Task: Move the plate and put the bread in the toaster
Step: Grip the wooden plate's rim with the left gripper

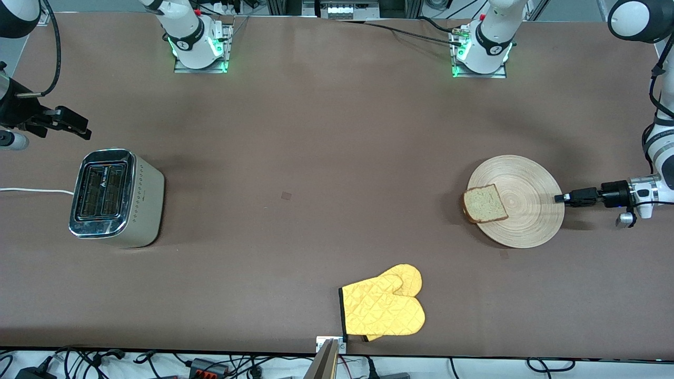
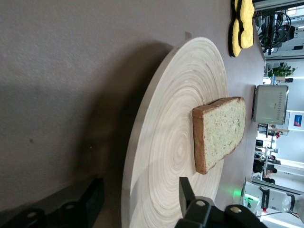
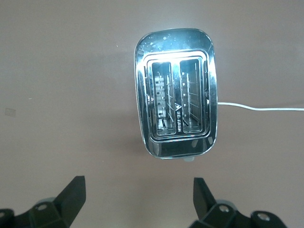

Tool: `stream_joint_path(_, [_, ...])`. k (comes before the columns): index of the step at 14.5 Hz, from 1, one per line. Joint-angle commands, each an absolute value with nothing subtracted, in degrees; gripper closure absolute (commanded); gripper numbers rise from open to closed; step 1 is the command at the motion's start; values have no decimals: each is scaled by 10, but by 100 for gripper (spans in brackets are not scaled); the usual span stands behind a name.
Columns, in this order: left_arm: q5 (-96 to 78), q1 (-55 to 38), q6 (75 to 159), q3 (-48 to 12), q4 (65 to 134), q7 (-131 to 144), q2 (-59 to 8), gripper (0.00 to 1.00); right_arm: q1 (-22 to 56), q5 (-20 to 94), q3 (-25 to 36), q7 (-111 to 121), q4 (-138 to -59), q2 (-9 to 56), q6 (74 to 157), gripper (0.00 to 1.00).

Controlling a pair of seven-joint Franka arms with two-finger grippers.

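The light-wood plate [image 1: 532, 223] lies toward the left arm's end of the table. The bread [image 1: 484, 203] slice lies on it, at the rim toward the right arm's end. My left gripper [image 1: 559, 198] is open, low at the plate's rim toward the left arm's end, its jaws either side of the rim. The left wrist view shows the plate [image 2: 180, 95], the bread [image 2: 221, 130] and my left gripper [image 2: 140, 190]. The toaster [image 1: 116, 197] stands at the right arm's end, slots empty. My right gripper [image 1: 81, 129] is open and empty, in the air over the table beside the toaster [image 3: 175, 111].
A yellow oven mitt [image 1: 384, 308] lies near the table's edge nearest the front camera, at mid-table; it also shows in the left wrist view [image 2: 242, 23]. The toaster's white cord [image 1: 37, 190] runs off toward the right arm's end. Bare brown table lies between toaster and plate.
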State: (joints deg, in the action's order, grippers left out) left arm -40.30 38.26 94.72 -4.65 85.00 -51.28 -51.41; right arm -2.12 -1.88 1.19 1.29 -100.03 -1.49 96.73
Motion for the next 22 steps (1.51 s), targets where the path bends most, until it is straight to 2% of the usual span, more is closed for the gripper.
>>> stream_joint_path(1, [-389, 387, 926, -48, 832, -534, -522, 39, -21, -11, 11, 20, -1006, -25, 970, 0])
stream_joint_path(3, [-389, 386, 926, -48, 832, -567, -523, 51, -20, -11, 10, 19, -1006, -25, 973, 0])
stream_joint_path(6, [-389, 387, 927, -47, 833, -578, -527, 54, -19, -11, 8, 19, -1006, -26, 969, 0])
stream_joint_path(9, [-389, 387, 928, -47, 832, -591, -533, 64, -19, -11, 7, 19, -1006, -26, 969, 0])
stream_joint_path(13, [-389, 387, 927, -47, 832, -591, -534, 97, -18, -10, 6, 18, -1006, -26, 970, 0])
stream_joint_path(16, [-390, 389, 922, -43, 831, -591, -528, 99, -18, -11, 6, 17, -1006, -26, 970, 0])
stream_joint_path(19, [-391, 396, 837, -47, 791, -579, -527, 99, -18, -11, 6, 17, -1006, -26, 972, 0])
stream_joint_path(22, [-390, 390, 823, -54, 790, -487, -524, 99, -18, -11, 6, 17, -1005, -24, 975, 0])
